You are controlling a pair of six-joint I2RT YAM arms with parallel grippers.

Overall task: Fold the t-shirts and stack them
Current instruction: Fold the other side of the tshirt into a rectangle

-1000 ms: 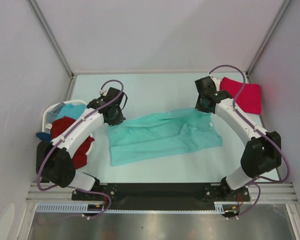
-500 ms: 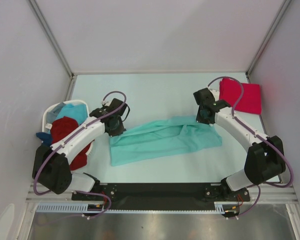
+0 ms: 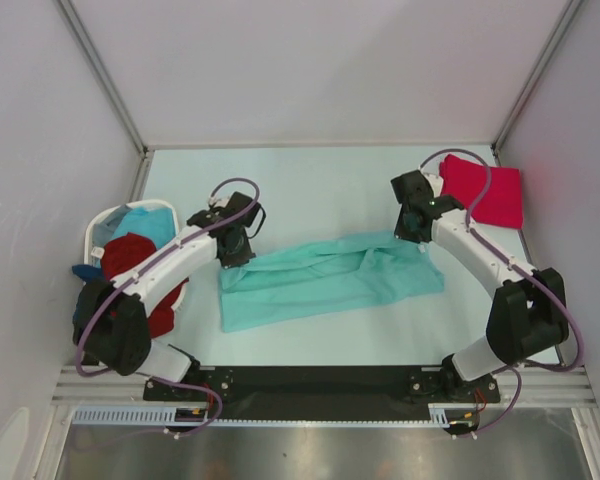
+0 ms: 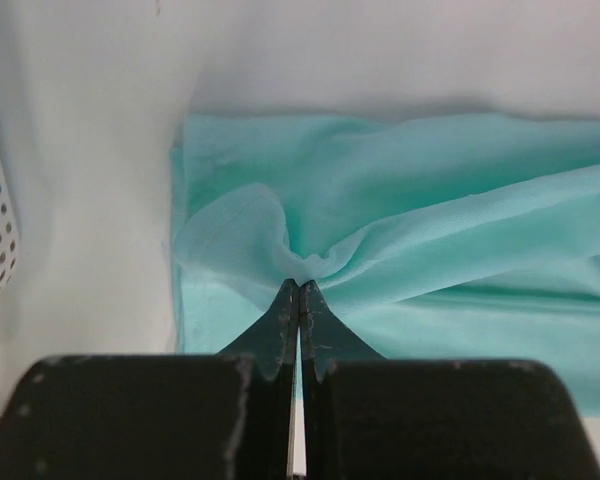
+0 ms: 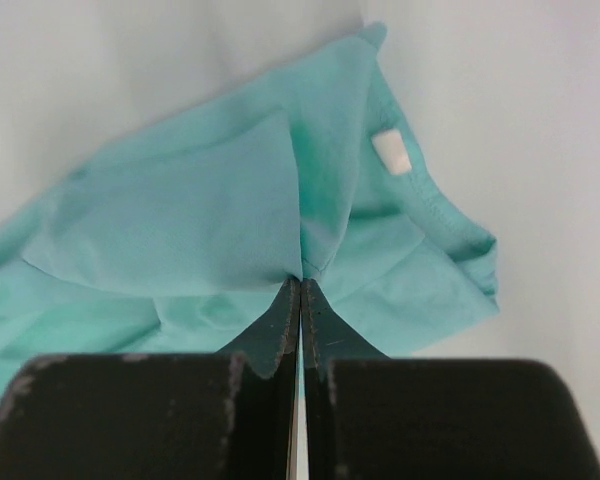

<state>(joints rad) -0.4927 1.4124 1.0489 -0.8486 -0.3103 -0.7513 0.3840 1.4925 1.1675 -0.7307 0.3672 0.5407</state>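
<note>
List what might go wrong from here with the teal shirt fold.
1. The left pincer and right pincer each nip only a small pucker of the teal shirt at their tips; it may slip free.
2. The shirt lies creased, so the fold may come out uneven.
3. The right arm works near the red shirt and might snag it.

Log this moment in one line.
left claw: shut on teal t-shirt; right claw: shut on teal t-shirt; red t-shirt: far right corner
</note>
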